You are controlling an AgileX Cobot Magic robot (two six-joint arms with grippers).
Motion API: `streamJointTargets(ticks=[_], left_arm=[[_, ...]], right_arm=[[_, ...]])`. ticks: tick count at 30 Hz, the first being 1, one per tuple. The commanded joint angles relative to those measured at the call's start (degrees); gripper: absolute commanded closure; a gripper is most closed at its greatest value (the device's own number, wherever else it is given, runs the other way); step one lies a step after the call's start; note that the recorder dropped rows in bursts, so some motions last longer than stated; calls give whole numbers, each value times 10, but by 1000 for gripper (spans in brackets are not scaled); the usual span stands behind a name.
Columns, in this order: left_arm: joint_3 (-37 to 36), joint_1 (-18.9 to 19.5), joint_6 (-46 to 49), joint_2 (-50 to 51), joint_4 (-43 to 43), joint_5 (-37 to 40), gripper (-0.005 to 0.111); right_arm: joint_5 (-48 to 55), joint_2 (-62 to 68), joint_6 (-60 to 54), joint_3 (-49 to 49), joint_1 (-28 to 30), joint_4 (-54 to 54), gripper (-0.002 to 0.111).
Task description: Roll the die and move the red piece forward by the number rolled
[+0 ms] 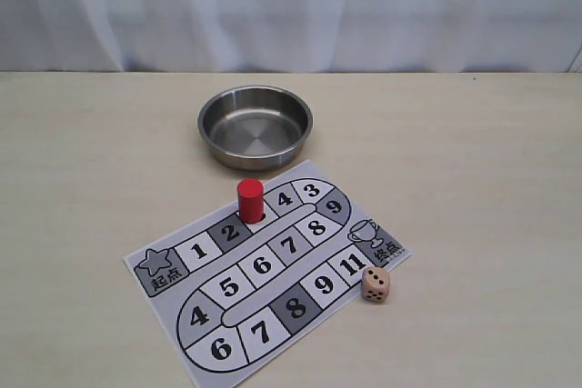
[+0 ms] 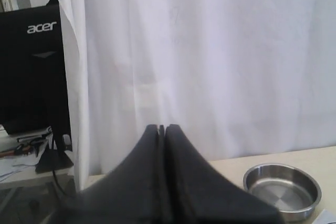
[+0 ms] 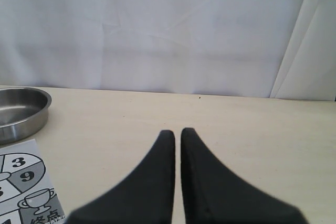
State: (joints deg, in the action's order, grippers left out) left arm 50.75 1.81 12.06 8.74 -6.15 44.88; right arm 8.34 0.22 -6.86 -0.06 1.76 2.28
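Note:
The red piece [image 1: 250,200] stands upright on the paper game board [image 1: 264,270], between squares 2 and 4. The beige die [image 1: 376,283] rests on the table just off the board's right corner, beside square 11. Neither arm shows in the exterior view. My left gripper [image 2: 161,128] is shut with nothing between its black fingers, pointing at the white curtain. My right gripper [image 3: 177,132] is shut too, a hair's gap between its tips, held over bare table right of the board [image 3: 23,182]. The die and red piece are out of both wrist views.
A steel bowl [image 1: 255,125] sits behind the board; its rim also shows in the left wrist view [image 2: 282,190] and right wrist view [image 3: 21,113]. A white curtain [image 1: 291,6] closes off the back. A black monitor [image 2: 31,61] stands beyond the table's left side.

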Motion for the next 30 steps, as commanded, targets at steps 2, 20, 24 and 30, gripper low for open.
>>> streamJointTargets(ticks=[2, 20, 24, 30], left_arm=[[-3, -26, -2, -49, 7, 0, 107], [-205, -40, -16, -87, -4, -97, 107], [-247, -40, -12, -87, 13, -154, 107], [-336, -40, -12, -87, 40, -274, 107]], right_arm=[[-3, -2, 0, 1, 1, -1, 104], [-3, -2, 0, 1, 1, -1, 104], [-3, -2, 0, 1, 1, -1, 104], [-3, -2, 0, 1, 1, -1, 104]])
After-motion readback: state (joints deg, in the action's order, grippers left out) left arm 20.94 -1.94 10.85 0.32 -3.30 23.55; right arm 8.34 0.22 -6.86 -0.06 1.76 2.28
